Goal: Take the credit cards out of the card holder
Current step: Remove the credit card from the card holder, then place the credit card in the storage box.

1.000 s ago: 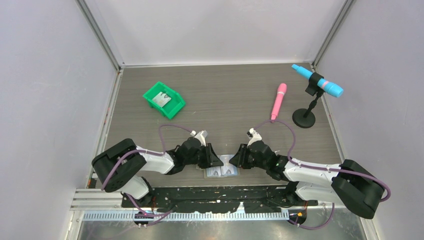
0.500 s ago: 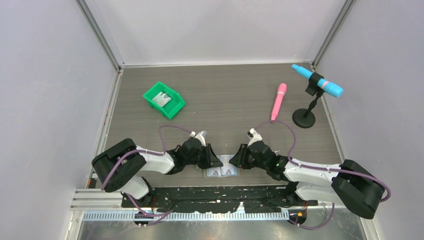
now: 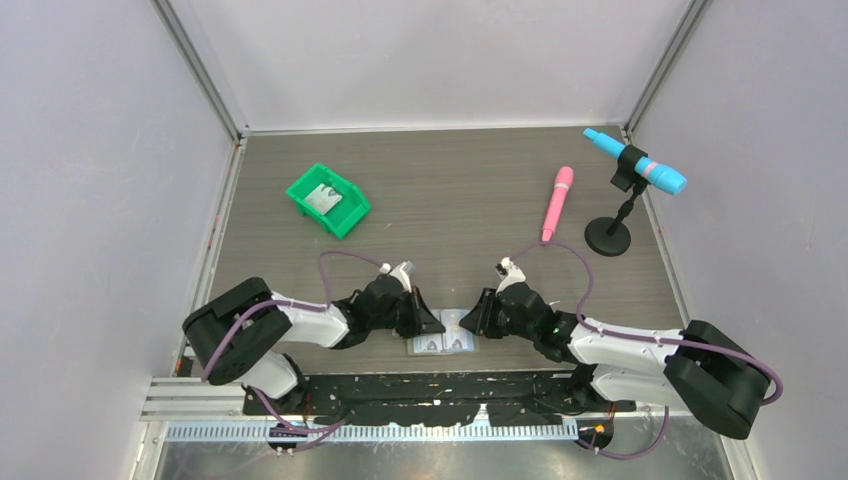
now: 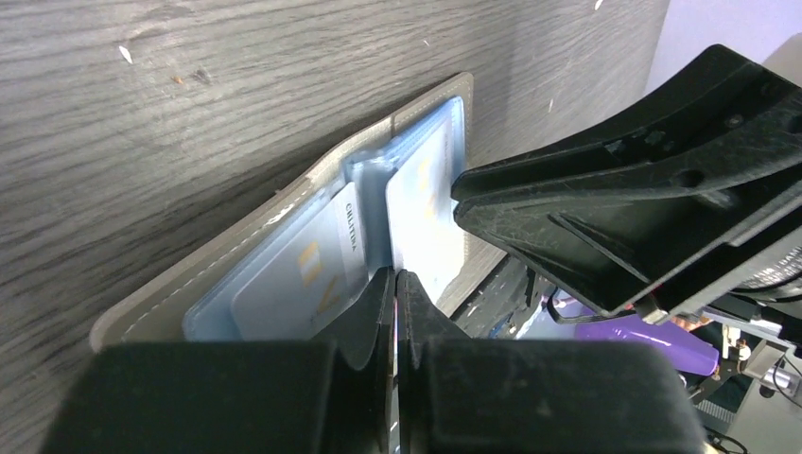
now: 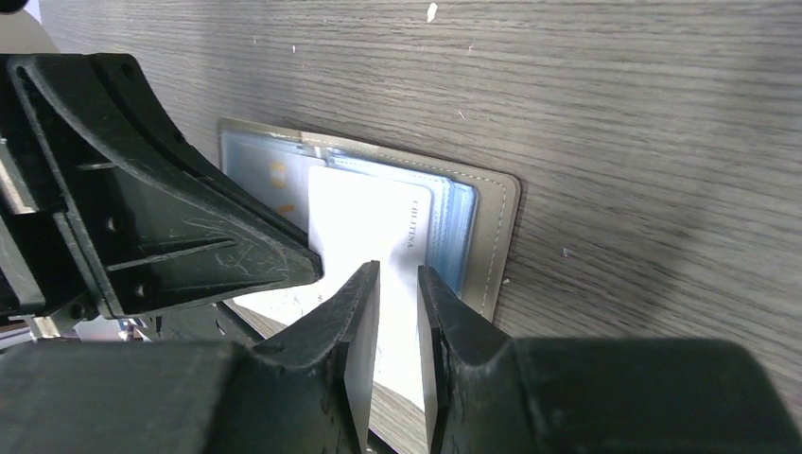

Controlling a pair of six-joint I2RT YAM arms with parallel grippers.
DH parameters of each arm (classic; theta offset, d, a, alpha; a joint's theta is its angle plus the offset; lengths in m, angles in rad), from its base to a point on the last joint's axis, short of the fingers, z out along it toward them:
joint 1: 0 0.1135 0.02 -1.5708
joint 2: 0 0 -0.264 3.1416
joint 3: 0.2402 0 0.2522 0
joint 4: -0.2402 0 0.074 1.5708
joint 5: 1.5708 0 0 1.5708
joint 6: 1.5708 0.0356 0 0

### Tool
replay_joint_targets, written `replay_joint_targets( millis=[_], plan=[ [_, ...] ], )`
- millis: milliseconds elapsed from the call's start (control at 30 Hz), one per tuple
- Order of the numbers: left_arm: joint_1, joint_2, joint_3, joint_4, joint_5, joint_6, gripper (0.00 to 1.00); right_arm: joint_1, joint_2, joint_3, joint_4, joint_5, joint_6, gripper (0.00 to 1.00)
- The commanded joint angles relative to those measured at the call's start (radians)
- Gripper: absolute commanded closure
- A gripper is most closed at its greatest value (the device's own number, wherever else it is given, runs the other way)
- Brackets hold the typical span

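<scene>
Our left gripper (image 4: pixel 394 277) is clenched at the card holder's (image 4: pixel 284 203) middle. Our right gripper (image 5: pixel 397 276) is slightly parted over a white card (image 5: pixel 364 218). We should pin the holder and slide the card straight out.

One camera looks down from above and behind on the whole counter (image 3: pixel 450 190), while the two wrist cameras face each other, low and close, across the card holder (image 4: pixel 284 203) all three share.
</scene>
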Motion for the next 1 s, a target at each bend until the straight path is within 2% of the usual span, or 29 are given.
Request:
replay_joint_targets(
  millis=[0, 133, 467, 600, 733, 967],
  plan=[
    [-0.003, -0.067, -0.019, -0.005, -0.045, 0.011, 1.0, 0.0, -0.025, -0.031, -0.09, 0.066, 0.008, 0.72],
    [-0.003, -0.129, 0.002, -0.116, -0.068, 0.05, 1.0, 0.0, -0.064, -0.006, -0.156, 0.104, -0.013, 0.71],
    [0.048, -0.225, 0.014, -0.276, -0.065, 0.086, 1.0, -0.001, -0.074, 0.045, -0.199, 0.096, -0.062, 0.71],
    [0.076, -0.311, 0.0, -0.347, -0.082, 0.104, 1.0, -0.001, -0.097, 0.063, -0.217, 0.096, -0.076, 0.71],
    [0.079, -0.4, 0.035, -0.496, -0.144, 0.136, 1.0, -0.001, -0.121, 0.085, -0.225, 0.08, -0.128, 0.69],
    [0.08, -0.545, 0.067, -0.611, -0.183, 0.194, 1.0, -0.002, -0.191, 0.13, -0.203, 0.006, -0.226, 0.66]
  ],
)
